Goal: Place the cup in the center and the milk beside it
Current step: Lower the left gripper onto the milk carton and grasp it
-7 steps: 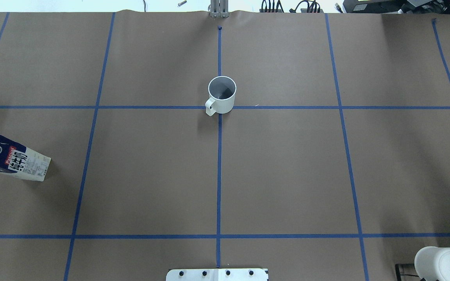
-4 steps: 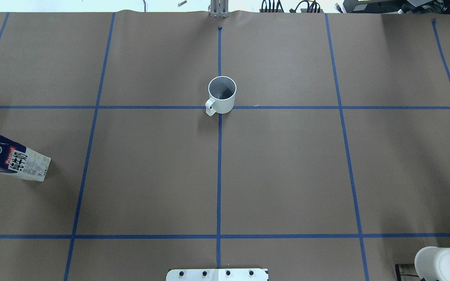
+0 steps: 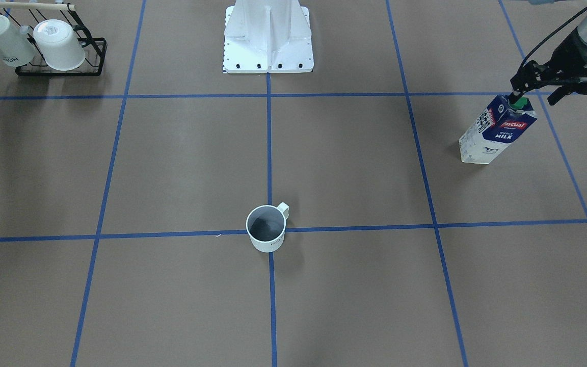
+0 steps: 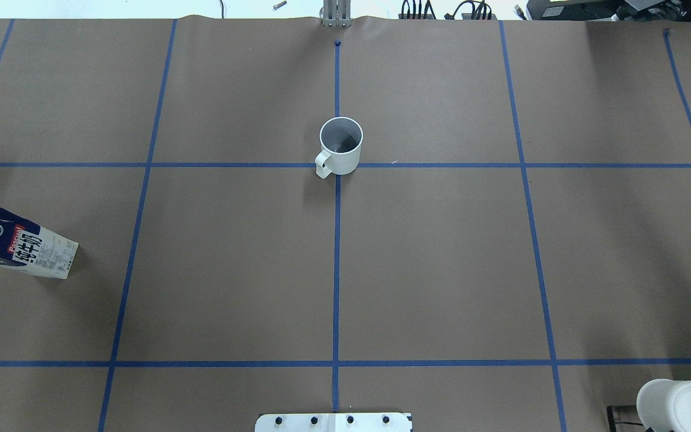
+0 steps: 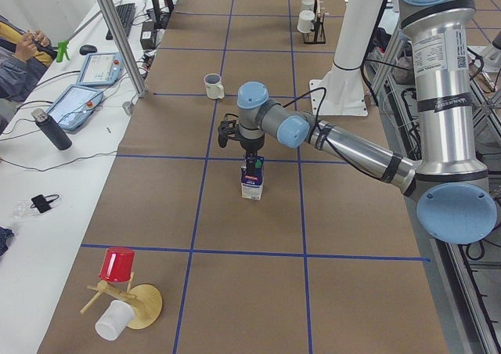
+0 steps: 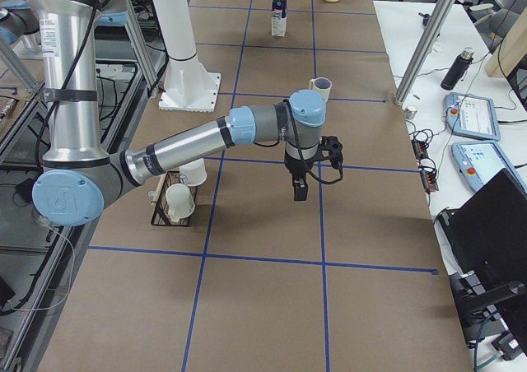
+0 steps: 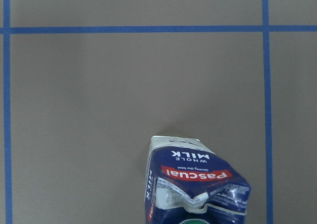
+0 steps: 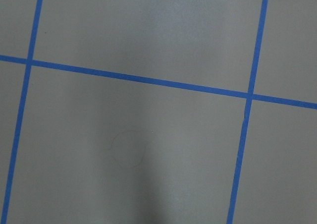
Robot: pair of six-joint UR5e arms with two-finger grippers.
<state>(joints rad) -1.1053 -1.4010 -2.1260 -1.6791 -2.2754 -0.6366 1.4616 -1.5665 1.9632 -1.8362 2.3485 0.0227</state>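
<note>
cup (image 4: 341, 147) on center (image 4: 338, 180), done; milk (image 4: 27, 249) well apart, pending; left hand (image 3: 534, 97) spread over cap (image 3: 519, 102); right hand (image 6: 299, 192): cannot tell

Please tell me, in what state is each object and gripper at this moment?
cup: upright, on the center.
milk: upright, cap on, far from the cup.
left gripper: open, at the milk's top.
right gripper: above the table; open or shut cannot be told.
white mugs: tilted in the black rack.
</note>
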